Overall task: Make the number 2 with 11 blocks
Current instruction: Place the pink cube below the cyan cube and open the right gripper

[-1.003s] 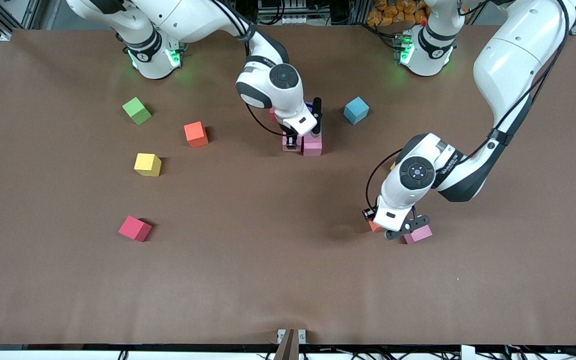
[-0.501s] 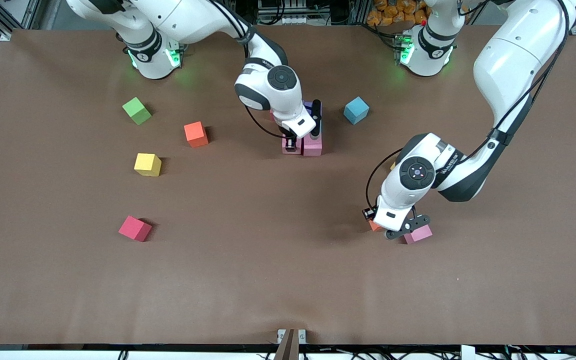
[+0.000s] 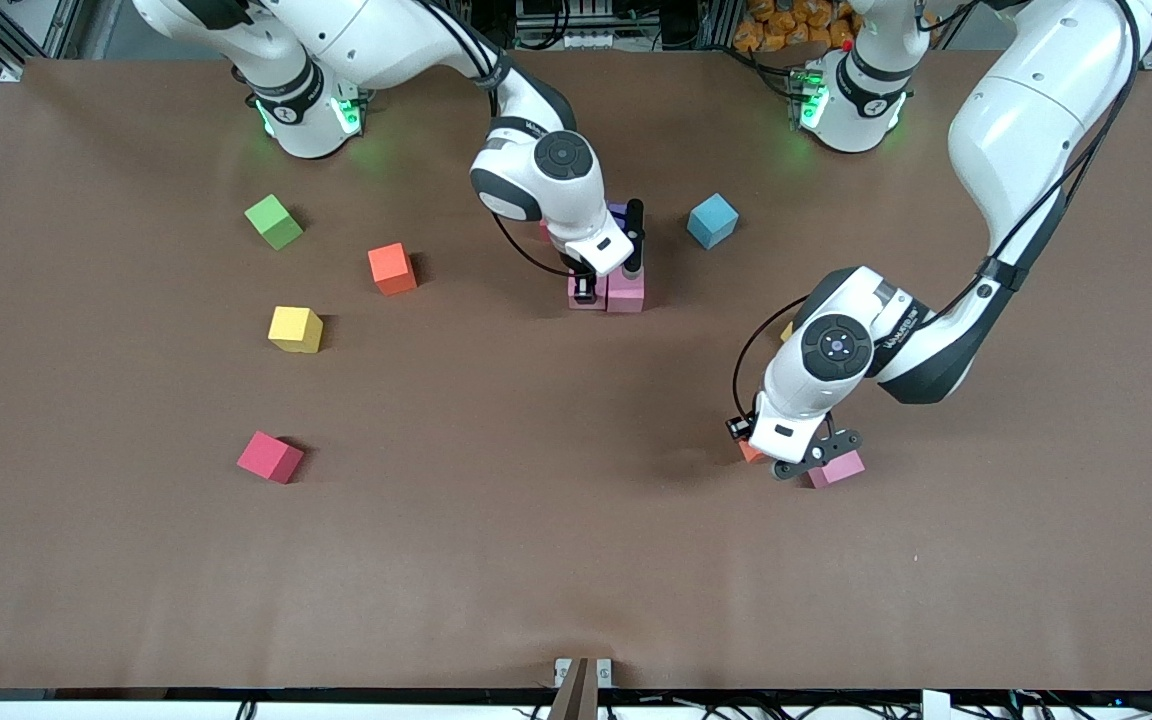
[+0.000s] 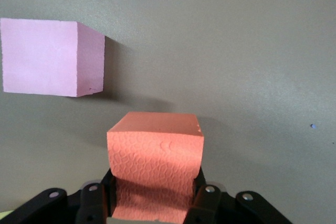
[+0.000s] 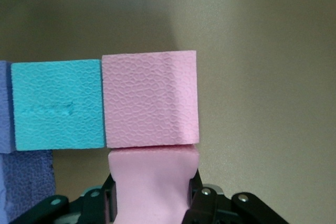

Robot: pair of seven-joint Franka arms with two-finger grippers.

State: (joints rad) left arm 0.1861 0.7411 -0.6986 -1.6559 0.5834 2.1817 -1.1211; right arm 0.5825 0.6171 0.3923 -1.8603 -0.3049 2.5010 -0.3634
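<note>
Soft, matt foam blocks [image 5: 149, 98] with tiny bumpy cracks on top; flat, dull brown table [image 3: 496, 520]; shiny white plastic arms [image 3: 1021, 120]

four loose blocks [image 3: 294, 328] sit toward the right arm's end of the table [image 3: 496, 560], a cluster [image 3: 608, 288] near the middle under the right gripper [image 3: 605, 285], left gripper [image 3: 804, 455] clamps one beside another block [image 3: 835, 467]

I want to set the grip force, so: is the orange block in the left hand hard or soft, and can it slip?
The orange block is probably soft foam: its sides pinch inward between the fingers of the left hand. Its embossed, matte skin likely resists slipping. Flat faces suggest no rolling.
</note>
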